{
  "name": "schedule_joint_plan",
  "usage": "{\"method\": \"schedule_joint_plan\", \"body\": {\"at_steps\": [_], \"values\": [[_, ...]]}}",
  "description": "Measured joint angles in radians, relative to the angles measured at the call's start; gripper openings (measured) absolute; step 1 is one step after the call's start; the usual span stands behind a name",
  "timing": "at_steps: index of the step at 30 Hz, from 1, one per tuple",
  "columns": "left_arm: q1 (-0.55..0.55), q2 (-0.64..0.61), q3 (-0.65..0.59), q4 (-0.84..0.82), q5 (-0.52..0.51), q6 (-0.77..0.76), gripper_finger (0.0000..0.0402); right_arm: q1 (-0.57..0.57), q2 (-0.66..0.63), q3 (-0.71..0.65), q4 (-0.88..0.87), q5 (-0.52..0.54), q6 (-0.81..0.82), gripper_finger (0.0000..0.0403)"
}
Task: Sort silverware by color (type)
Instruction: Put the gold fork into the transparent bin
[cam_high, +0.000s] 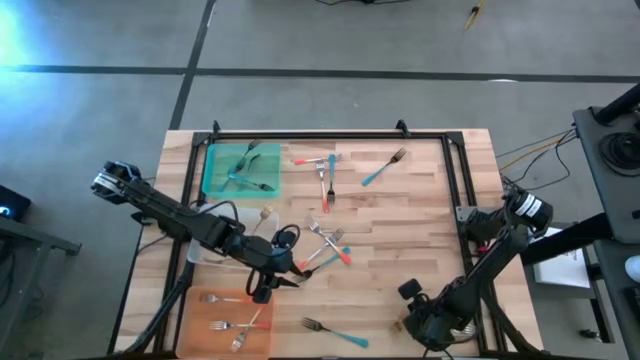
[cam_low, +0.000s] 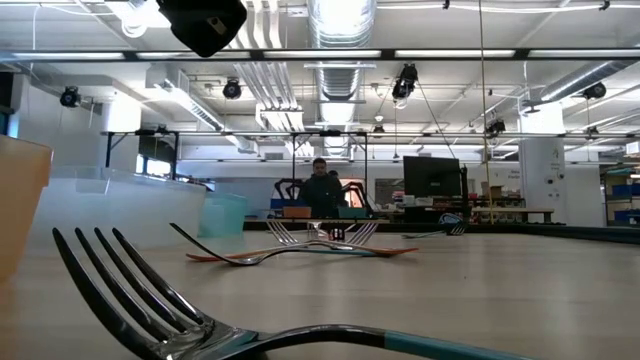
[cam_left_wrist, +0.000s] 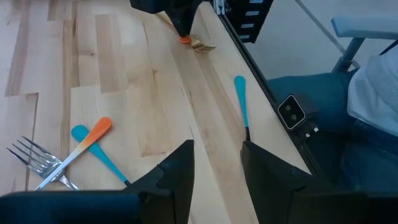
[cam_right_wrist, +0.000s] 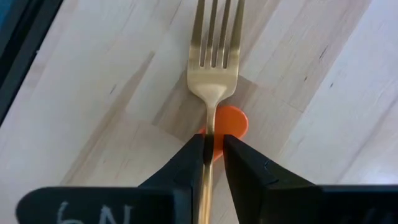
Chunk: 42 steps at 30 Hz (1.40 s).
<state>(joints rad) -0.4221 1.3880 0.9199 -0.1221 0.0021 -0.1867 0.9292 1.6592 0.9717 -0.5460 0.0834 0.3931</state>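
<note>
Currently a gold fork (cam_right_wrist: 213, 68) is about to be pinched at its handle by the right gripper (cam_right_wrist: 213, 152), near the table's (cam_high: 420, 240) front right corner. Left gripper (cam_left_wrist: 214, 163) is spread, empty, by the mid-table forks (cam_high: 328, 245). Judged light, stiff, slick metal; best gripped mid-handle, across the narrow width.

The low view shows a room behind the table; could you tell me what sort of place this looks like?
Probably a robotics lab or open workshop: bare ceiling ducts and strip lights overhead, a monitor on distant benches, and a person seated beyond the wooden table.
</note>
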Motion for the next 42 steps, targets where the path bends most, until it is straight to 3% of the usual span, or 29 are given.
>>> {"method": "schedule_joint_plan", "body": {"at_steps": [6, 21, 29, 34, 42], "values": [[0.0, 0.0, 0.0, -0.009, 0.0, 0.0, 0.0117, 0.0, 0.0, -0.002, 0.0, 0.0, 0.0, 0.0016], [0.0, -0.027, 0.013, -0.028, 0.005, -0.001, 0.0117, -0.018, -0.067, 0.078, -0.006, 0.002, -0.089, 0.001], [0.0, -0.075, 0.089, -0.201, -0.004, -0.001, 0.0117, -0.096, -0.115, 0.143, 0.005, 0.277, -0.287, 0.001], [-0.002, -0.116, 0.149, -0.368, -0.104, -0.001, 0.0117, -0.225, -0.095, 0.15, 0.056, 0.316, -0.428, 0.0009], [-0.002, -0.17, 0.127, -0.581, -0.393, -0.046, 0.0117, -0.419, -0.077, 0.134, 0.328, 0.321, -0.719, 0.0009]]}}
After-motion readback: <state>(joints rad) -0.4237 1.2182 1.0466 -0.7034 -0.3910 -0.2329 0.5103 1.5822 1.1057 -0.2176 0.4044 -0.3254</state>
